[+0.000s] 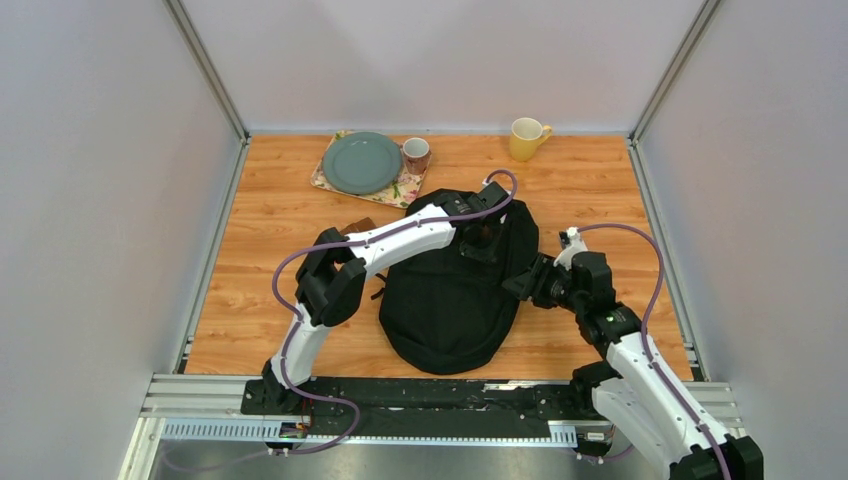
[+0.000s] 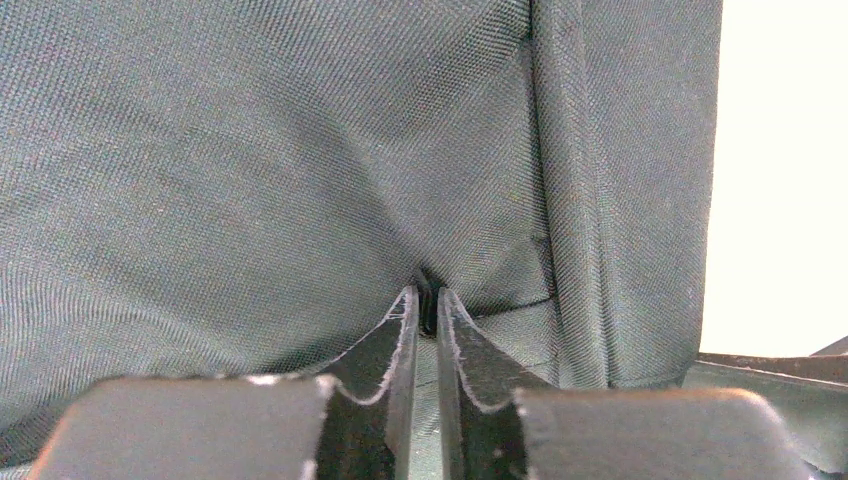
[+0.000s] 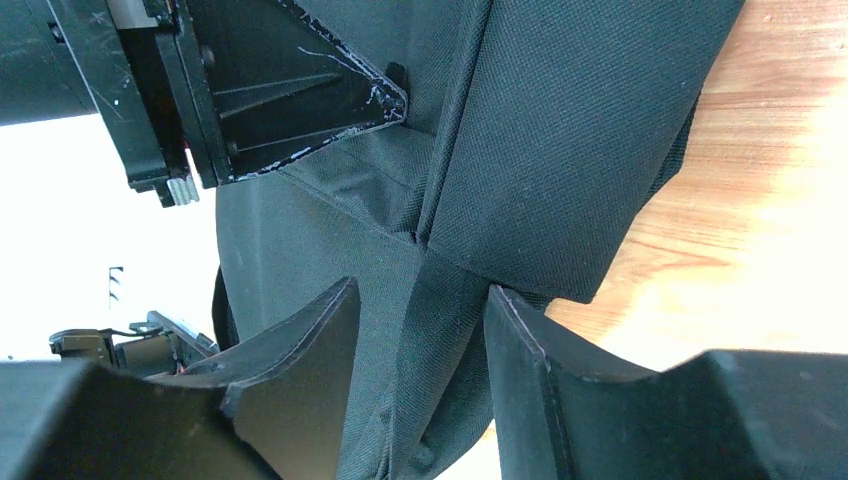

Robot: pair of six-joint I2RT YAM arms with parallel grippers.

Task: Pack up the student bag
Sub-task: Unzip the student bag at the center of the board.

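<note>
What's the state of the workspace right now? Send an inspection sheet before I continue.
Surface: wooden table, no spills seen.
Job's things: black backpack lying flat mid-table.
Clutter: green plate on a floral mat, patterned mug at its corner, yellow mug at the far edge, small brown thing behind the left arm, too hidden to identify.
Grippers: left gripper shut on a fold of backpack fabric; right gripper open, the backpack's edge between its fingers.
Cables: purple cables along both arms, one arching over the backpack's far end.
Surroundings: grey walls on three sides; metal rail at the near edge.
</note>
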